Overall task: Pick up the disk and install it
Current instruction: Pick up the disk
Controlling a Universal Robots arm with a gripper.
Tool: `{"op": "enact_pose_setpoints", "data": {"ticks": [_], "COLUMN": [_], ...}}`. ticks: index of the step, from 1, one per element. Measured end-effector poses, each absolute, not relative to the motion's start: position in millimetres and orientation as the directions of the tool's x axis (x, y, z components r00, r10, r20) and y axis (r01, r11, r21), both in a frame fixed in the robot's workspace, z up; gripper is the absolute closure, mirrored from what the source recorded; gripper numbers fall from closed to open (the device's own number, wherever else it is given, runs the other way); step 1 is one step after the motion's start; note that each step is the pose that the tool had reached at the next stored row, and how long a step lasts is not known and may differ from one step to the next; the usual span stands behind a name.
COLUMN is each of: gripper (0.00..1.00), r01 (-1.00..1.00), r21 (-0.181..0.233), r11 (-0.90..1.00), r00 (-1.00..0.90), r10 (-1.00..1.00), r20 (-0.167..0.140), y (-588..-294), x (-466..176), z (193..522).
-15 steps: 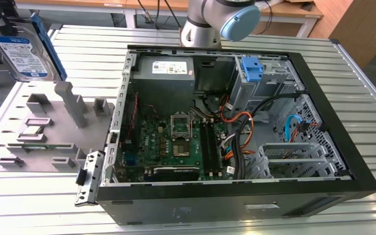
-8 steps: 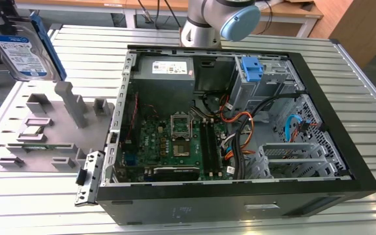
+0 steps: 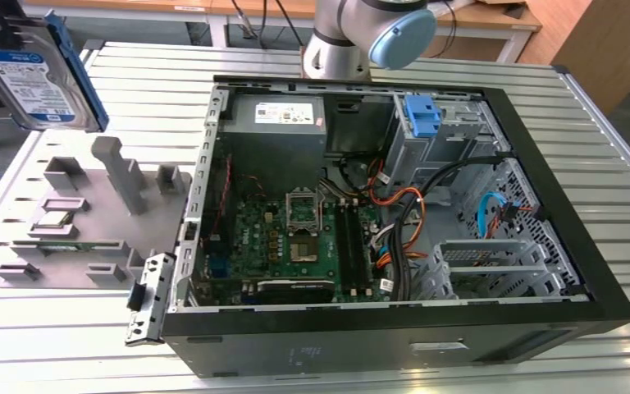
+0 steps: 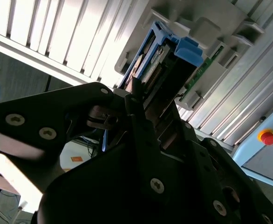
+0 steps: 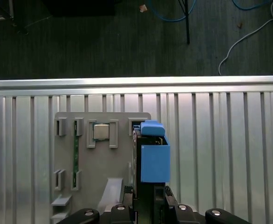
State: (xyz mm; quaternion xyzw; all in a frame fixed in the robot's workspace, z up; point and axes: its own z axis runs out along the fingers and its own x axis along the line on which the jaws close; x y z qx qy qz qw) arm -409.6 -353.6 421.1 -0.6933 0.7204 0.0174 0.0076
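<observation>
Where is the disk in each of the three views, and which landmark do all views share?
Exterior view: the disk stands upright in the upper left corner, higher than the grey fixture tray.
Second wrist view: the disk is edge-on, clamped in the gripper, the tray behind it.
First wrist view: its blue carrier lies just ahead of the gripper, over the tray's edge.
Shared landmark: the grey fixture tray.

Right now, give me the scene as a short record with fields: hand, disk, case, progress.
hand: shut on the disk
disk: held on edge above the grey fixture tray, at the exterior view's left
computer case: open, lying on the slatted table
progress: disk lifted, not yet in the case
</observation>
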Motion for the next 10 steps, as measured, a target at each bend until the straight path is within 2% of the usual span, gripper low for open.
{"op": "enact_pose_setpoints", "data": {"ticks": [10], "gripper": [0.65], "r01": [-0.999], "r21": [0.014], "r11": [0.038], "r00": [-0.038], "r10": [-0.999], "r20": [-0.035], "y": [-353.6], "x": [-409.6], "z": [434.4]}}
